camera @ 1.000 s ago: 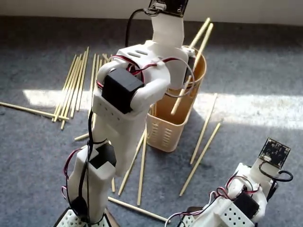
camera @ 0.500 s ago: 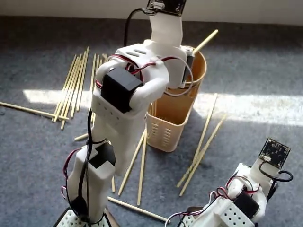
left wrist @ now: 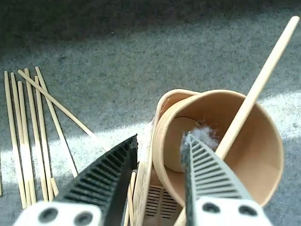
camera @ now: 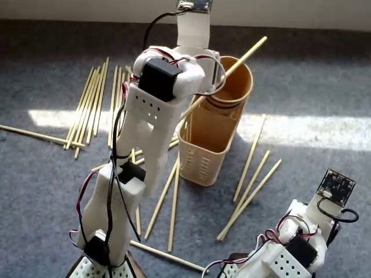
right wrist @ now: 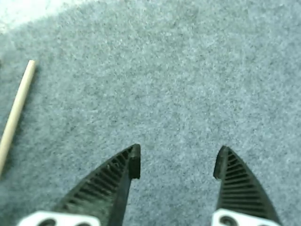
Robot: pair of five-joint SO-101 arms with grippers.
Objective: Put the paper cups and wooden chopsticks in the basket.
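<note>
Stacked brown paper cups (camera: 235, 87) stand in the far end of the tan basket (camera: 203, 159). One wooden chopstick (camera: 246, 53) lies across the top cup's mouth, its end pointing up and away. My left gripper (left wrist: 160, 141) hangs open just above the cup's near rim and holds nothing. Several chopsticks (camera: 93, 107) lie in a fan on the carpet left of the basket, and three more (camera: 252, 176) lie to its right. My right gripper (right wrist: 178, 155) stands open over bare carpet, with a chopstick (right wrist: 16, 113) off to one side.
More chopsticks (camera: 165, 202) lie in front of the basket, and one (camera: 168, 256) lies near the left arm's base. The right arm (camera: 301, 243) is folded low at the near right. Grey carpet stretches away on the far right.
The left arm has lifted and drawn back from the basket, uncovering the cups. Of two chopsticks sticking up from the basket, one now lies on the carpet to its right.
</note>
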